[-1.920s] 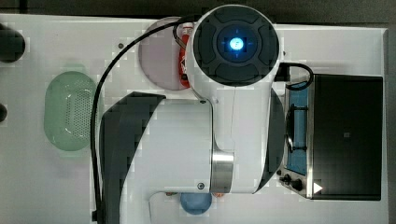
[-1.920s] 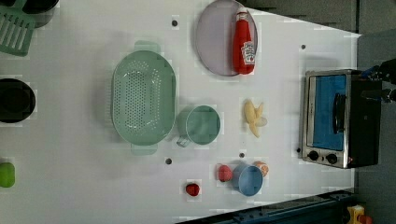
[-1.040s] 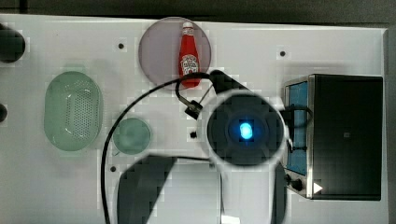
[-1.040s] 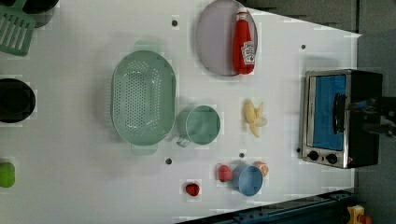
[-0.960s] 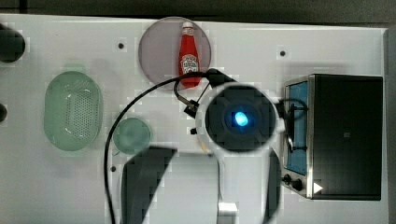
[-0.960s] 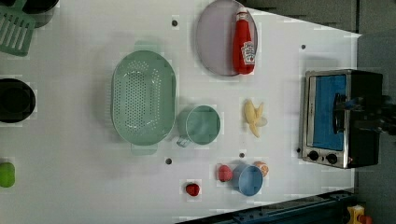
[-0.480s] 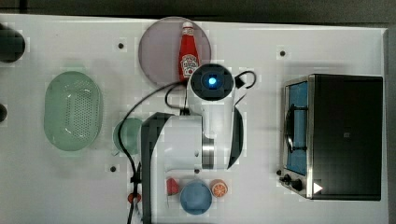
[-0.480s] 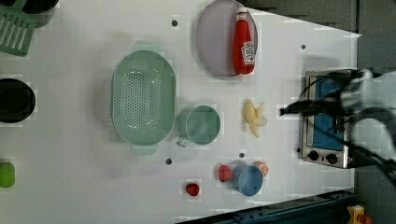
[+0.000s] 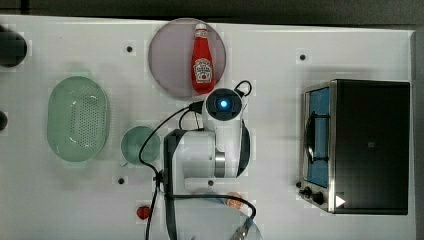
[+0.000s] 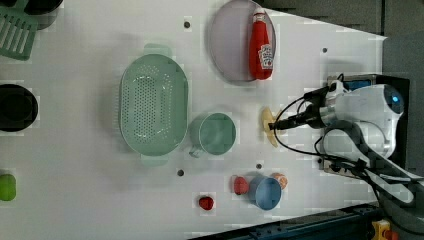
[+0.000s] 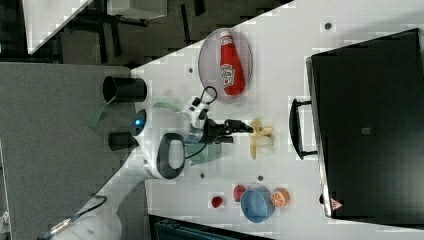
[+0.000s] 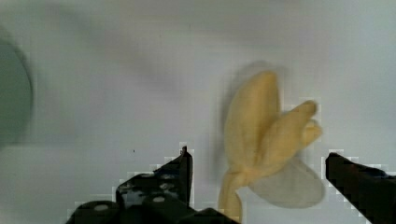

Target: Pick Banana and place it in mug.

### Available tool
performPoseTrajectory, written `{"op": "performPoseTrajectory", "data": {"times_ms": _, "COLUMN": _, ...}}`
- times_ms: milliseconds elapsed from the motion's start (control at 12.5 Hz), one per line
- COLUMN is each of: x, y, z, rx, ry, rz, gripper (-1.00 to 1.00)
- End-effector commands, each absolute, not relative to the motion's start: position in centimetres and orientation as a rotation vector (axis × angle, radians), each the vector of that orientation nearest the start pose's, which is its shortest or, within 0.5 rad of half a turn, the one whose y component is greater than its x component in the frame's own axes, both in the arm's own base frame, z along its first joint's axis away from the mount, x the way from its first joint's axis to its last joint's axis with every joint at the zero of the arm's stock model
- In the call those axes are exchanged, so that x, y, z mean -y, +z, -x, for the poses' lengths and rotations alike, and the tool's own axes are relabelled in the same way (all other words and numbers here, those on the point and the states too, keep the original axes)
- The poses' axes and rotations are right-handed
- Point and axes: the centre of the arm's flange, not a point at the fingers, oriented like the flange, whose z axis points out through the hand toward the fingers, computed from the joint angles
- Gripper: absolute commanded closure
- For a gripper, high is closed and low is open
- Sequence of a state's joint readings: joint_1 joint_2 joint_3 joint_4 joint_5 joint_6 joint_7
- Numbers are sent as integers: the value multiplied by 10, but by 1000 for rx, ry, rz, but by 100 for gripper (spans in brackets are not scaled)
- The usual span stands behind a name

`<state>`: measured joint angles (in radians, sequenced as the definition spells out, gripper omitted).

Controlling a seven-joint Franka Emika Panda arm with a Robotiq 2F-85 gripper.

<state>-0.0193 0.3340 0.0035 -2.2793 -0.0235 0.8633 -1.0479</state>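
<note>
Fingers [image 12: 184, 170] spread wide around the pale yellow, half-peeled banana [image 12: 261, 135] lying on the table [image 12: 116, 93].

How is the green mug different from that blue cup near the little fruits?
The mug is dull green; the blue cup is blue. The mug looks wider than the blue cup. The mug has a small handle toward the green basket; no handle shows on the blue cup. The mug stands alone; the blue cup has small fruit pieces beside it. Both are round, open-topped and upright.
</note>
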Motion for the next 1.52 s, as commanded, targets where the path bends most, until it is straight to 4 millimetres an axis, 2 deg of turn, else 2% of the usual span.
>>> {"op": "performPoseTrajectory", "data": {"times_ms": 80, "x": 13, "y": 191, "z": -509, "rx": 589, "ry": 223, "rz": 3065, "gripper": -100}}
{"op": "performPoseTrajectory", "data": {"times_ms": 320, "x": 16, "y": 171, "z": -504, "rx": 597, "ry": 196, "rz": 3069, "gripper": -100}}
{"op": "performPoseTrajectory", "data": {"times_ms": 400, "x": 17, "y": 164, "z": -499, "rx": 595, "ry": 214, "rz": 3065, "gripper": -93}}
{"op": "performPoseTrajectory", "data": {"times_ms": 640, "x": 19, "y": 159, "z": -495, "rx": 590, "ry": 190, "rz": 3072, "gripper": -19}}
{"op": "performPoseTrajectory", "data": {"times_ms": 800, "x": 19, "y": 153, "z": -486, "rx": 588, "ry": 215, "rz": 3067, "gripper": 25}}
{"op": "performPoseTrajectory", "data": {"times_ms": 880, "x": 19, "y": 155, "z": -488, "rx": 589, "ry": 196, "rz": 3071, "gripper": 54}}
{"op": "performPoseTrajectory", "data": {"times_ms": 960, "x": 19, "y": 158, "z": -489, "rx": 587, "ry": 186, "rz": 3073, "gripper": 56}}
{"op": "performPoseTrajectory", "data": {"times_ms": 1120, "x": 22, "y": 182, "z": -497, "rx": 575, "ry": 114, "rz": 3090, "gripper": 57}}
{"op": "performPoseTrajectory", "data": {"times_ms": 1280, "x": 38, "y": 265, "z": -513, "rx": 523, "ry": -77, "rz": 3132, "gripper": 57}}
{"op": "performPoseTrajectory", "data": {"times_ms": 1440, "x": 46, "y": 331, "z": -515, "rx": 493, "ry": -143, "rz": 3142, "gripper": 57}}
{"op": "performPoseTrajectory", "data": {"times_ms": 1520, "x": 48, "y": 359, "z": -512, "rx": 481, "ry": -119, "rz": 3140, "gripper": 57}}
